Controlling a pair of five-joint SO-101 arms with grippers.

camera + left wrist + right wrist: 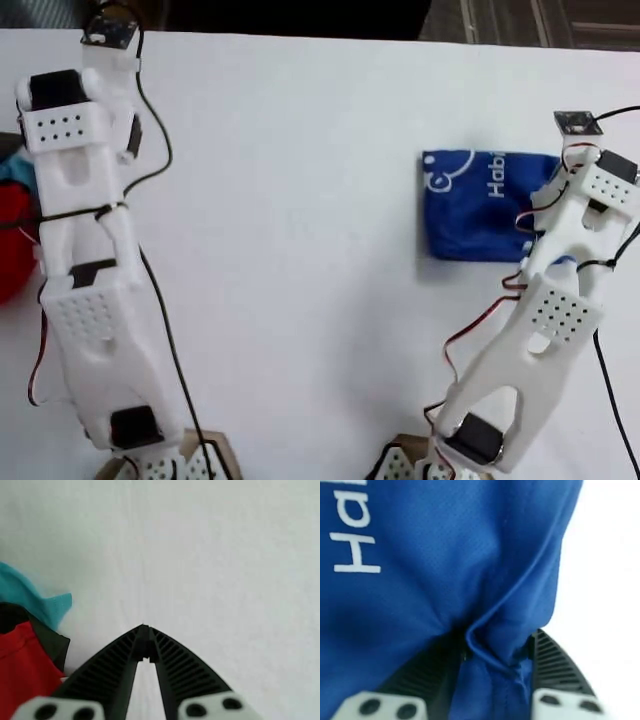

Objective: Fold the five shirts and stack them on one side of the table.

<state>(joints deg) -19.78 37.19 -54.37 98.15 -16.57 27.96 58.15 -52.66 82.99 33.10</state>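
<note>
While R fingers (555, 664) pinch a fold of blue shirt (445, 565) | L fingers (176, 666) clenched, nothing held, over table (225, 555).

Matt cloth and ribbed plastic.
The blue shirt (445, 570) was fine-meshed knit cloth with a faint sheen; the left gripper (145, 634) was black ribbed plastic, the left arm's shell (85, 310) white matt plastic, the table (300, 200) smooth and white.
</note>
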